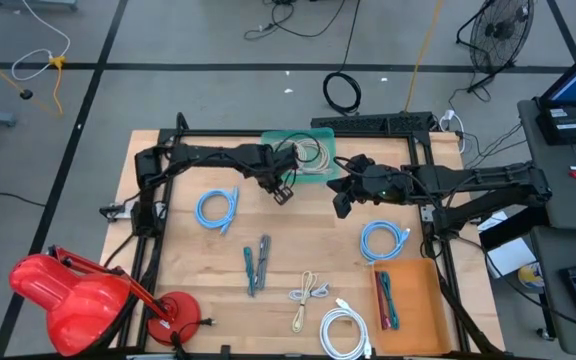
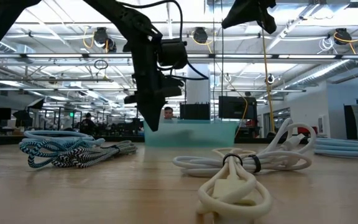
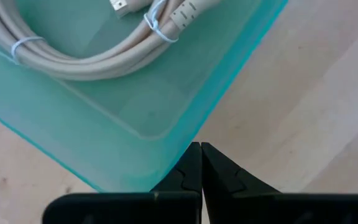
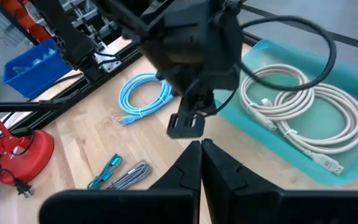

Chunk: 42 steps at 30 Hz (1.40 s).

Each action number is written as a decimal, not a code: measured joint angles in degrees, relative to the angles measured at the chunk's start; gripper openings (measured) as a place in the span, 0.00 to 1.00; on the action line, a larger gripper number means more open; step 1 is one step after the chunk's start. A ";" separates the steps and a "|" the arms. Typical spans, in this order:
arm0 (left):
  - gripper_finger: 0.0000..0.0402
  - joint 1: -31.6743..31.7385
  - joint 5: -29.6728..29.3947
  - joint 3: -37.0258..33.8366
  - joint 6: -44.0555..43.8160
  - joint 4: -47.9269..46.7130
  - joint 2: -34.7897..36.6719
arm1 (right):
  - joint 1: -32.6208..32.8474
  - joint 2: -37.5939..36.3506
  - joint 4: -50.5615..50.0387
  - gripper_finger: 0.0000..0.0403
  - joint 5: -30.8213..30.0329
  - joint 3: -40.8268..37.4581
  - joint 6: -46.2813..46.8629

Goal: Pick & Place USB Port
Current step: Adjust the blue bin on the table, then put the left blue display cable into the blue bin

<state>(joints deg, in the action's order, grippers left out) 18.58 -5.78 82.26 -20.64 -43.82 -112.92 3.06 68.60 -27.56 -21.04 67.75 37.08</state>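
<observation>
A teal tray [image 1: 313,172] at the table's far middle holds two coiled beige cables [image 1: 308,155], which also show in the left wrist view [image 3: 98,53] and the right wrist view [image 4: 303,106]. My left gripper [image 1: 282,193] hangs above the table just beside the tray's near left corner [image 3: 166,140], shut and empty. My right gripper [image 1: 341,205] hovers to the right of the tray, shut and empty. Other coiled cables lie on the table: light blue [image 1: 217,208], light blue [image 1: 383,240], white [image 1: 345,332], beige [image 1: 308,295], braided teal and grey [image 1: 256,263].
An orange tray [image 1: 413,310] at the near right holds a red and a teal cable [image 1: 386,298]. A red lamp [image 1: 73,295] stands at the near left corner. A black frame [image 1: 153,240] borders the table. Bare wood lies between the cables in the middle.
</observation>
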 joint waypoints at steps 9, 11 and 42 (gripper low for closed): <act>0.00 0.11 3.84 0.00 -1.12 -0.34 1.36 | 0.12 0.00 -0.96 0.00 -0.13 0.00 0.03; 0.00 -1.04 4.87 0.00 -1.54 -1.71 3.23 | 0.12 0.00 -1.07 0.00 -0.06 0.00 0.43; 0.00 -11.73 4.17 -18.97 -3.68 -17.75 36.59 | 12.69 4.95 -10.69 0.00 18.10 -0.09 15.49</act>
<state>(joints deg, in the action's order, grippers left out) 6.85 -1.61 63.29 -24.32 -61.57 -76.33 15.75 73.55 -38.25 -2.93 67.66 52.57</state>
